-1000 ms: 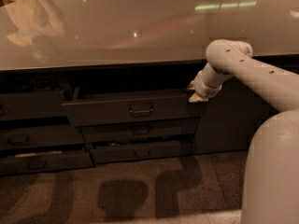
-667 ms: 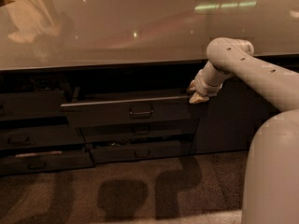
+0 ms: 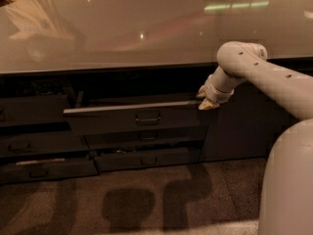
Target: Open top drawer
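The top drawer (image 3: 112, 120) is a wide dark grey front with a small loop handle (image 3: 147, 117) at its centre. It stands pulled out a little from under the counter, its pale top edge showing. My gripper (image 3: 206, 101) sits at the drawer's right upper corner, against the top edge. The white arm (image 3: 264, 75) reaches in from the right.
A glossy pale countertop (image 3: 146, 28) overhangs the drawers. Shallower dark drawer fronts (image 3: 146, 158) sit below, and more drawers (image 3: 29, 146) stand to the left. A dark cabinet panel (image 3: 234, 131) is on the right. The robot's body (image 3: 288, 190) fills the lower right. Carpeted floor (image 3: 137, 204) lies in front.
The top drawer has slid out slightly further toward the camera. The gripper has stayed at its right corner.
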`<state>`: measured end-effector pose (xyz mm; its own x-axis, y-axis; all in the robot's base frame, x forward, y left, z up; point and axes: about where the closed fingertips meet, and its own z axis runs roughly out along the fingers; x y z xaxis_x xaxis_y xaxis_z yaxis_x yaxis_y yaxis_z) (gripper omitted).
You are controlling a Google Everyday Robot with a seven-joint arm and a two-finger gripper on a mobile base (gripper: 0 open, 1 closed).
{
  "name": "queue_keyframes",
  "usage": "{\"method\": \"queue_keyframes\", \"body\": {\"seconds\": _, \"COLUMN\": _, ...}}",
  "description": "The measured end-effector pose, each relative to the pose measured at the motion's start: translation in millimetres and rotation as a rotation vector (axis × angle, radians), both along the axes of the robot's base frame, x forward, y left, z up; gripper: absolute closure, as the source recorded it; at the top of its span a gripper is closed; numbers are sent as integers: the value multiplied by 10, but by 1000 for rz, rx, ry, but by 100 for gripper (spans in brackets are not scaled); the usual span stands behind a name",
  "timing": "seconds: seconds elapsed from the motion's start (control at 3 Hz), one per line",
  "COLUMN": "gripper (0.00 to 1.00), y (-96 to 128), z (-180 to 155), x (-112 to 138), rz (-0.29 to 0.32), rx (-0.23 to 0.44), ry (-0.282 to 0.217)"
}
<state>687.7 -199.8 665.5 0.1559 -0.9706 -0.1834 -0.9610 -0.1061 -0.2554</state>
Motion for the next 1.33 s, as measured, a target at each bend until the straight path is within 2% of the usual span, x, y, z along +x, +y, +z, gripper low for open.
{"method": "queue_keyframes", "body": {"seconds": 1.33, "gripper": 100, "y": -11, "z": -4, "x": -125, "rz": 5, "rx": -9, "ry": -4}}
